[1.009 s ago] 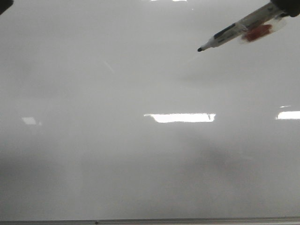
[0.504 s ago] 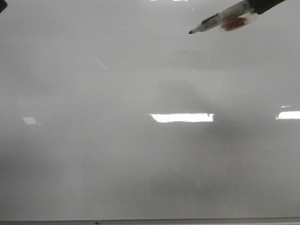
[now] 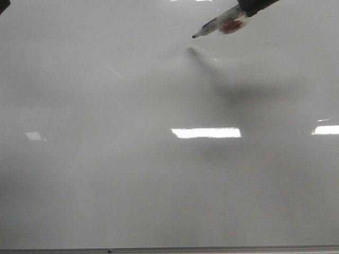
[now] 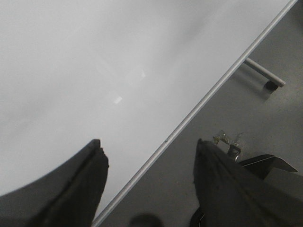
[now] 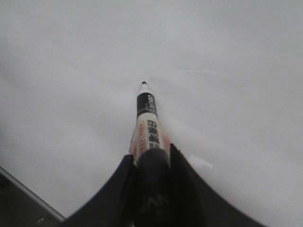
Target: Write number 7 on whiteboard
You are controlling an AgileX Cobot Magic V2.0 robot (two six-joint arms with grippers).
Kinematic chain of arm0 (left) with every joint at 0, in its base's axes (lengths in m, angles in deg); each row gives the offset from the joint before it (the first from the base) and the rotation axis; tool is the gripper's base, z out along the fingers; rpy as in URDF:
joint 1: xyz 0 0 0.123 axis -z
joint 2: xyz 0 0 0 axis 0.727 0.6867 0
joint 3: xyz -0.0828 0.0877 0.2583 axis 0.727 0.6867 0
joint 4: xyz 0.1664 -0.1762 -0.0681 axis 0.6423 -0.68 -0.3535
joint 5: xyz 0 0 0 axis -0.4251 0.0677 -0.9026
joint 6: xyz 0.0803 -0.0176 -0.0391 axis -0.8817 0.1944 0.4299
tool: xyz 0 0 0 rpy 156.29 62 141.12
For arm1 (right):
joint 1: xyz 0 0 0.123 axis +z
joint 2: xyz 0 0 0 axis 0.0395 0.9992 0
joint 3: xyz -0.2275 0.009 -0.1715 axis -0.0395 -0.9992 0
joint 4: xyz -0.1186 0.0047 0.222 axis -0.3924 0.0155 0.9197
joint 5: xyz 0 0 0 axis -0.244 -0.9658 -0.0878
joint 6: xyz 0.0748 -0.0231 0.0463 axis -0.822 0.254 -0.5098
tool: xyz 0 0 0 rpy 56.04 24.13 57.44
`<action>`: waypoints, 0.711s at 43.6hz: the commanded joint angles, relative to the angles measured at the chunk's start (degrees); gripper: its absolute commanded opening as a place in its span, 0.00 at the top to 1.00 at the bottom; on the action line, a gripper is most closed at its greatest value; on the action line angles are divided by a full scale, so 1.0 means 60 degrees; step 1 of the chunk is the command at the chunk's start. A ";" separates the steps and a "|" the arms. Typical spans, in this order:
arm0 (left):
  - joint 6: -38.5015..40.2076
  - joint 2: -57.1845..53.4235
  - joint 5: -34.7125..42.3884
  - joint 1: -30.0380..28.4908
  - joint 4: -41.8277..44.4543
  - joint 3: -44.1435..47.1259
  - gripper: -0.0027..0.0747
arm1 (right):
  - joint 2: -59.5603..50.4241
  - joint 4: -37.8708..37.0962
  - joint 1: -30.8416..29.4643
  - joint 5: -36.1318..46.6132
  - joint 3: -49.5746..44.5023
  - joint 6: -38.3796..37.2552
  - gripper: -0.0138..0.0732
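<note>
Marker [image 3: 218,26] sits in the upper right of the front view, slanted down toward the left, its black tip leading and its shadow just below it on the whiteboard [image 3: 159,174] — the closeness of tip and shadow suggests the nib is near the surface, though whether it touches I cannot tell. The right gripper [image 5: 150,163] has its fingers pinched around the marker's barrel, gripping well back from the nib so the tip stays clear and visible for writing; in the right wrist view the marker [image 5: 147,120] runs straight out from between the fingers toward the board [image 5: 71,71]. That angled hold looks chosen to let the nib drag cleanly along a stroke.

No 7 is on the board: its surface shows only glare patches and soft shadow, so the writing has not begun, and the tip seems poised where the top bar would begin, high on the board.

In the left wrist view the left gripper [image 4: 149,177] has its fingers spread wide, holding nothing, hanging over the board's [image 4: 94,56] metal edge — kept off to the side, probably to stay out of the writing arm's way.
</note>
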 commanded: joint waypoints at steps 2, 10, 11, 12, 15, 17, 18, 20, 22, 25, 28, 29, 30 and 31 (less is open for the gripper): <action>0.0113 -0.0149 0.0609 -0.0021 -0.0203 -0.0250 0.44 | 0.0031 0.0150 -0.0003 0.0768 0.0501 -0.0025 0.92; 0.0113 -0.0149 0.0627 -0.0021 -0.0203 -0.0250 0.44 | -0.0108 0.0141 -0.0763 0.0461 0.0517 -0.0025 0.92; 0.0113 -0.0149 0.0627 -0.0021 -0.0203 -0.0250 0.44 | -0.0137 0.0141 -0.0968 0.0360 0.0517 -0.0025 0.92; 0.0113 -0.0149 0.0627 -0.0021 -0.0203 -0.0250 0.44 | -0.0159 0.0132 -0.1120 0.0237 0.0517 -0.0025 0.92; 0.0113 -0.0149 0.0627 -0.0021 -0.0203 -0.0250 0.44 | -0.0197 0.0024 -0.1528 0.0002 0.0517 -0.0025 0.92; 0.0113 -0.0149 0.0627 -0.0021 -0.0203 -0.0250 0.44 | -0.0193 -0.0017 -0.1681 -0.0056 0.0517 -0.0016 0.92; 0.0113 -0.0149 0.0627 -0.0021 -0.0203 -0.0250 0.44 | -0.0193 -0.0043 -0.1713 -0.0082 0.0517 -0.0016 0.92; 0.0096 -0.0149 0.0646 -0.0021 -0.0203 -0.0250 0.44 | -0.0193 -0.0083 -0.1713 -0.0115 0.0517 -0.0016 0.92; 0.0096 -0.0149 0.0646 -0.0021 -0.0203 -0.0250 0.44 | -0.0193 -0.0091 -0.1680 -0.0150 0.0517 -0.0016 0.92; 0.0078 -0.0149 0.0646 -0.0021 -0.0203 -0.0250 0.44 | -0.0193 -0.0111 -0.1596 -0.0236 0.0517 -0.0007 0.92; 0.0078 -0.0149 0.0646 -0.0021 -0.0203 -0.0250 0.44 | -0.0180 -0.0109 -0.1484 -0.0442 0.0461 0.0103 0.92; 0.0078 -0.0149 0.0646 -0.0021 -0.0203 -0.0250 0.44 | -0.0156 -0.0109 -0.1410 -0.0563 0.0424 0.0158 0.92; 0.0078 -0.0149 0.0646 -0.0021 -0.0203 -0.0250 0.44 | -0.0126 -0.0109 -0.1361 -0.0652 0.0375 0.0253 0.92; 0.0078 -0.0149 0.0646 -0.0021 -0.0203 -0.0250 0.44 | -0.0094 -0.0109 -0.1288 -0.0752 0.0304 0.0313 0.92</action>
